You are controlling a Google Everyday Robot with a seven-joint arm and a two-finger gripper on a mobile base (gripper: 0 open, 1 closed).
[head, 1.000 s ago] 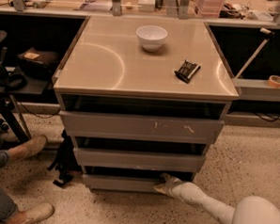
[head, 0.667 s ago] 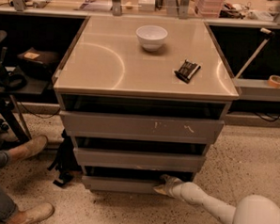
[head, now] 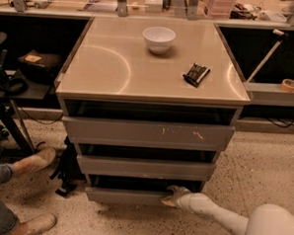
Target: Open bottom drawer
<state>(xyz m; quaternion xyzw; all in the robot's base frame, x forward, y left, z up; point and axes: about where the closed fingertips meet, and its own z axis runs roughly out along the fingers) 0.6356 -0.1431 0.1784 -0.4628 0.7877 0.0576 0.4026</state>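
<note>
The bottom drawer (head: 125, 196) is the lowest and slimmest of three grey fronts in the cabinet and sits just above the speckled floor. Its long axis runs from 9 o'clock to 3 o'clock across the view. A dark gap separates its upper edge from the middle drawer front (head: 145, 167). Whether it stands out at all from the cabinet cannot be judged with confidence, and no tray interior is visible. The pincer (head: 170, 194) is at the upper edge of this front, right of centre, and appears to touch it or hook over it at the gap. How wide it is set cannot be told. From the pincer, the middle of the front lies at 9 o'clock and its right end just off at 3 o'clock. The single white arm (head: 216, 215) reaches in from 4 o'clock, low over the floor. In my judgement the pull must go towards 6 o'clock, square to the front's long axis, and the off-centre hold may skew the drawer. Further out, the scuffed top drawer front (head: 147, 133) sits beneath the desk (head: 114, 73). The desk carries a white bowl (head: 158, 38) at 12 o'clock and a small dark object (head: 196, 74) at 2 o'clock.
</note>
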